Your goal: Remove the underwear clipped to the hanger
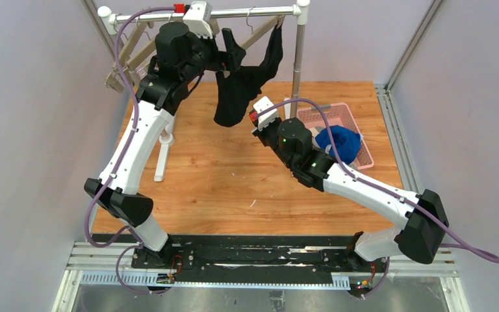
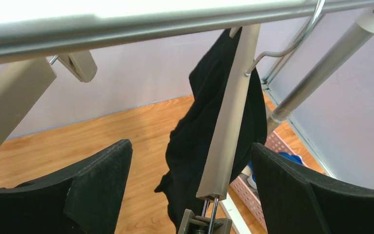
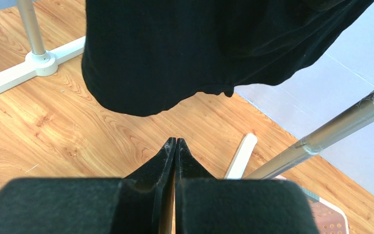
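Found the black briefs [image 1: 240, 91] hanging from the pale hanger [image 2: 229, 122] on the rail [image 1: 247, 12] along the worktop's far edge. Noted the left gripper [image 2: 190, 151] spread wide, one finger on each side of the hanger bar. Saw the right gripper [image 3: 175, 144] pressed shut on nothing, just below the cloth's hem. Spotted the blue briefs [image 1: 338, 143] in the pink basket [image 1: 344, 114] near the right edge.

No text, label, brand, number or sign is legible in any view, whether on the black briefs [image 1: 243, 88], the blue briefs [image 1: 339, 142], the pink basket [image 1: 328, 117], the hanger [image 2: 229, 117] or the rail [image 1: 247, 12].
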